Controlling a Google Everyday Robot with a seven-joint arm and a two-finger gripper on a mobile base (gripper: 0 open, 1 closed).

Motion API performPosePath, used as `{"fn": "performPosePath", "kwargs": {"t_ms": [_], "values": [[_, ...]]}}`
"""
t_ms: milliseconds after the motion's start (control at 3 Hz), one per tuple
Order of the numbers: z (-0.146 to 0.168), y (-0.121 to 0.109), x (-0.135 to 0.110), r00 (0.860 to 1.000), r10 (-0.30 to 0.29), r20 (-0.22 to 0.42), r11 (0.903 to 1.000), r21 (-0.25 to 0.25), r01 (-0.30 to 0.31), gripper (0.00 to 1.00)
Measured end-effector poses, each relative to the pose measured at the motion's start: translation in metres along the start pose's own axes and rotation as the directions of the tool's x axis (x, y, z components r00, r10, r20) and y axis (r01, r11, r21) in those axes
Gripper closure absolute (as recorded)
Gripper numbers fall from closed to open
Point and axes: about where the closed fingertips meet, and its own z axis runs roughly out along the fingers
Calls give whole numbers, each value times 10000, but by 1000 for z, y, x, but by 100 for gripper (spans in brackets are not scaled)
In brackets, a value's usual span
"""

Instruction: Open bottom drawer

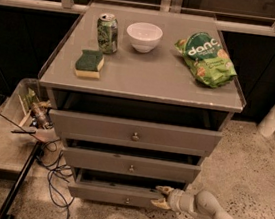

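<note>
The bottom drawer (111, 194) is sitting lowest in the cabinet (146, 82), just above the floor, and we are seeing it pulled out a little, with a dark gap showing behind its front. We are counting three grey drawers, it being under the middle drawer (95, 160) and the top drawer (95, 126), each with one small round knob. On the cabinet top we are counting one green can (107, 33), one white bowl (144, 36), one sponge (89, 64) and one green snack bag (206, 59). One gripper (160, 196) is reaching in from the right, at the right end of the bottom drawer's front and well to the right of its knob (127, 200). Its fingers (163, 189) are standing apart, one by the front's top edge and one lower; whether they are pressing on it we cannot tell.
</note>
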Motion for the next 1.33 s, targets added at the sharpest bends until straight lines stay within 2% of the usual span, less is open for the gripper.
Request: {"fn": "performPosePath", "kwargs": {"t_ms": [333,667,1000,1333], "values": [[0,1,0,10000,2,5,10000,-3,-2,65],[-9,13,6,9999,26,99,10000,36,-27,88],[-10,13,5,9999,26,99,10000,37,-26,100],[-15,21,7,9999,19,120,10000,97,-20,100]]}}
